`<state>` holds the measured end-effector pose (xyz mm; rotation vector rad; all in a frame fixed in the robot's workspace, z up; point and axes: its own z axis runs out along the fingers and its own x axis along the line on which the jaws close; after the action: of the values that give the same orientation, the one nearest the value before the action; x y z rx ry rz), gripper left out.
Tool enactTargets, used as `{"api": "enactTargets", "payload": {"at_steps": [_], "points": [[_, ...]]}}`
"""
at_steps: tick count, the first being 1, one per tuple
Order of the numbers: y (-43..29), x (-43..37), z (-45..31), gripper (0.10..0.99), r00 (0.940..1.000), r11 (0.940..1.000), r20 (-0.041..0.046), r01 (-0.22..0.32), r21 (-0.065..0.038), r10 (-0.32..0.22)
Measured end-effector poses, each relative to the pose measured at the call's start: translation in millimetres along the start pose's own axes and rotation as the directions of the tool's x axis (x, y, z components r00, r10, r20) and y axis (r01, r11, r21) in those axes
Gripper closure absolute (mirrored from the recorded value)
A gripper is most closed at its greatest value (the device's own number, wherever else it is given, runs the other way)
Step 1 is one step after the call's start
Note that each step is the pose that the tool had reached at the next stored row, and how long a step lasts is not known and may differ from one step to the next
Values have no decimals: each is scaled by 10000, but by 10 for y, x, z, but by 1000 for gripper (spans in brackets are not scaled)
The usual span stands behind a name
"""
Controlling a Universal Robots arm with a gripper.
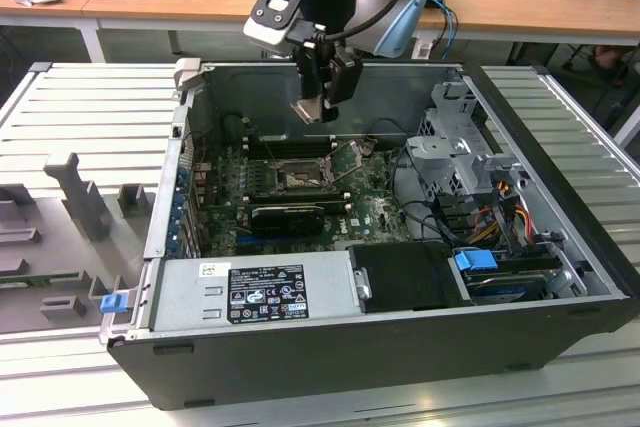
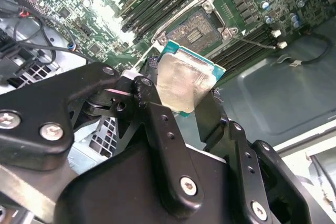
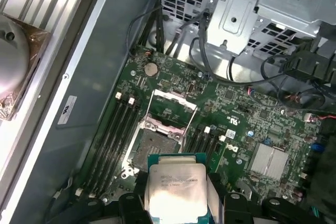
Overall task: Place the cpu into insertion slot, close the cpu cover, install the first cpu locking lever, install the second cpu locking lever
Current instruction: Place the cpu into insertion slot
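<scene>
My gripper point(image 1: 316, 107) hangs inside the open computer case, above the motherboard, shut on the cpu point(image 2: 184, 83). The cpu is a pale silvery square with a green edge, held tilted by its sides between the black fingers point(image 2: 153, 109); the first wrist view shows it too point(image 3: 177, 190). Below and slightly ahead lies the insertion slot point(image 3: 152, 144), with a dark centre and metal rim, seen also in the exterior view point(image 1: 298, 181) and the second wrist view point(image 2: 197, 27). The cpu cover point(image 3: 173, 106) stands swung up and open to the right of the slot. A thin wire lever point(image 2: 257, 42) juts out beside the slot.
Long black memory slots point(image 3: 113, 129) flank the socket. A silver power supply point(image 1: 255, 289) fills the case's near side. A metal drive cage point(image 1: 460, 142) with cables point(image 1: 500, 207) stands at the exterior view's right. A grey fixture point(image 1: 80, 202) sits outside the case at the left.
</scene>
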<state>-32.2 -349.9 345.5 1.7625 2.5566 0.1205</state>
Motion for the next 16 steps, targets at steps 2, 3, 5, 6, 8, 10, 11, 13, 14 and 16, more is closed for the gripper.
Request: {"api": "enactTargets", "payload": {"at_steps": [2, 3, 5, 6, 8, 10, 11, 13, 14, 16], "points": [[0, 1, 1, 557, 9998, 9998, 17, -206, -3, 206], [0, 1, 3, 557, 9994, 9994, 28, -338, -6, 338], [0, 2, 8, 557, 9976, 9976, 57, -697, -14, 697], [0, 2, 13, 557, 9962, 9962, 72, -869, -17, 869], [-1, 2, 23, 557, 9926, 9927, 101, -1208, -25, 1209], [-2, 2, 30, 557, 9898, 9899, 117, -1418, -31, 1419], [-2, 2, 36, 557, 9875, 9875, 130, -1573, -36, 1574], [-3, 3, 56, 557, 9840, 9841, 146, -1775, -40, 1776], [-4, 3, 61, 557, 9830, 9831, 150, -1829, -41, 1829], [-5, 4, 78, 557, 9809, 9810, 159, -1938, -40, 1939]]}}
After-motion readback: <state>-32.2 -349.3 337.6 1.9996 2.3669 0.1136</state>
